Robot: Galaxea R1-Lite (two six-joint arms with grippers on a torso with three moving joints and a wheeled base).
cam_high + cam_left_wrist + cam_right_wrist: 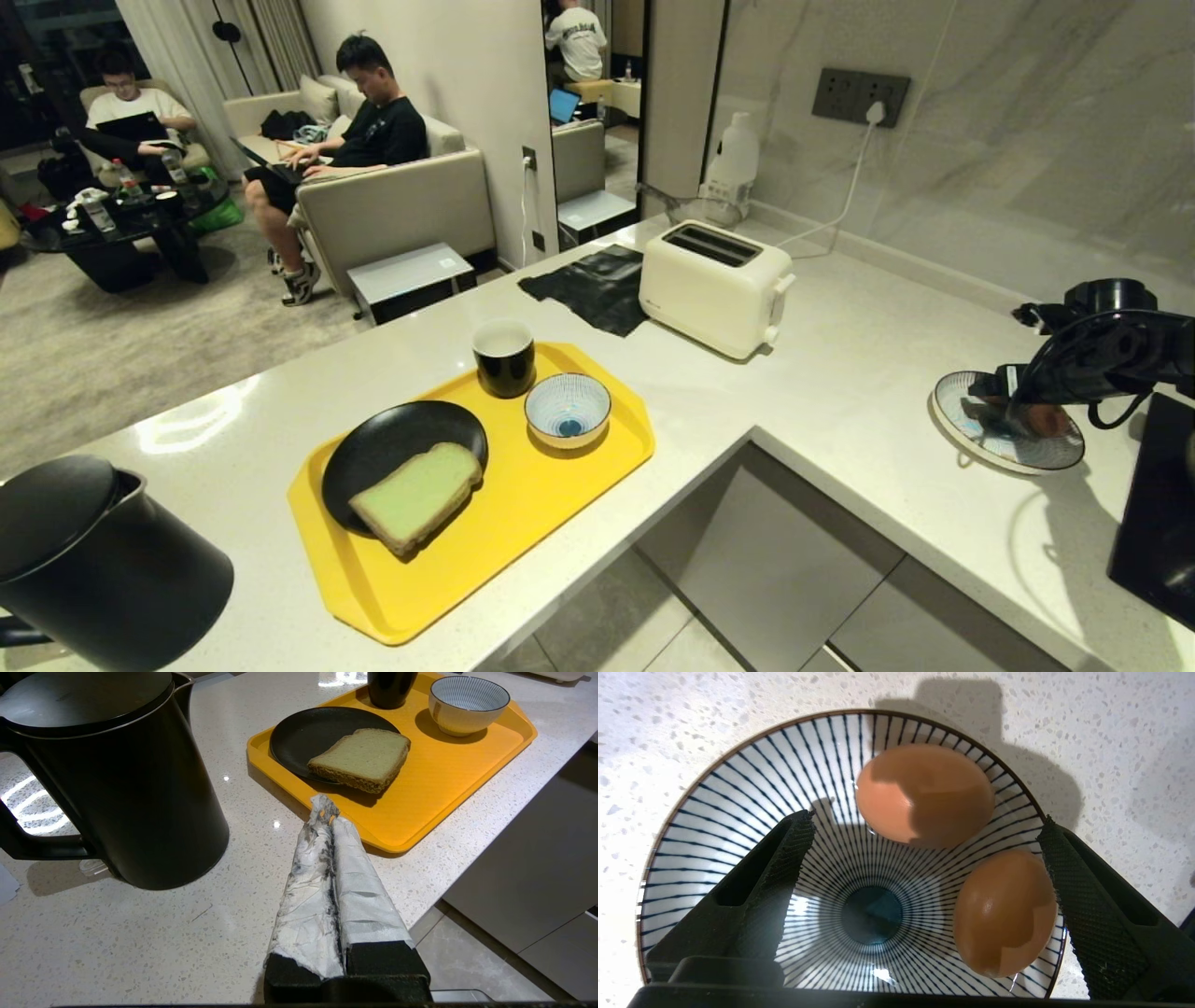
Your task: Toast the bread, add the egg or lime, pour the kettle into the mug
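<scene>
— Hovering over the striped plate (738,788), the right gripper (924,858) stands wide, empty, two eggs (924,793) between its fingers.

— Bread?

— On the black plate (392,448), yellow tray (560,485). Left gripper (327,816) is closed beside the kettle (117,779).

head high; wrists close, counterward
</scene>
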